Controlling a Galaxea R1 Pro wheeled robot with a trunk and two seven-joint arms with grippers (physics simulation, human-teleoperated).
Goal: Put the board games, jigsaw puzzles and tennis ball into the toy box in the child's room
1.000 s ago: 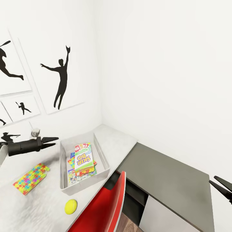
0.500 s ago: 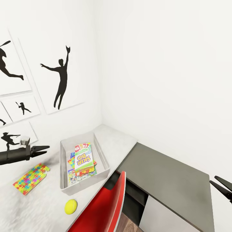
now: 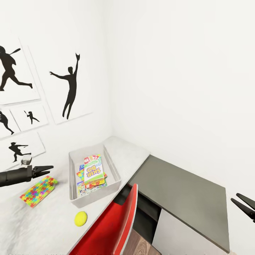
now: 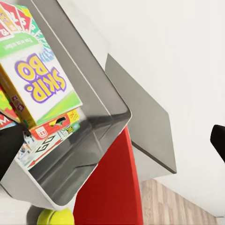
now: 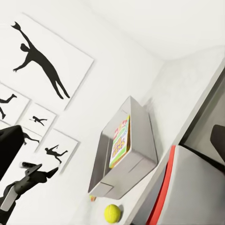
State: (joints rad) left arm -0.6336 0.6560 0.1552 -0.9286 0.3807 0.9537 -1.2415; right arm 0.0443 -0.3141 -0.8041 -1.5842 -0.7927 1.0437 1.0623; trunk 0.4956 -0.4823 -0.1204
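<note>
The grey toy box [image 3: 116,176] stands on the light-grey table [image 3: 129,152] in the corner. In it the SKIP-BO board game [image 3: 94,170] lies on top of other flat colourful boxes [image 3: 86,190]. A multicoloured jigsaw puzzle [image 3: 38,191] lies on the table left of the box, and the tennis ball [image 3: 81,218] rests near the front edge. My left gripper [image 3: 48,169] hovers open and empty just above the puzzle's far end. My right gripper [image 3: 244,204] hangs open at the far right, past the cabinet. The left wrist view looks at the SKIP-BO box [image 4: 40,82] and the ball [image 4: 55,217].
A red chair [image 3: 115,226] stands against the table's front, close to the ball. A lower dark grey side cabinet [image 3: 186,193] adjoins the table on the right. Silhouette posters [image 3: 71,86] hang on the left wall. Wooden floor [image 3: 136,244] shows beneath the chair.
My left gripper has drawn back from beside the toy box and come down toward the puzzle on the table. The head view has shifted slightly. The right gripper has held still.
</note>
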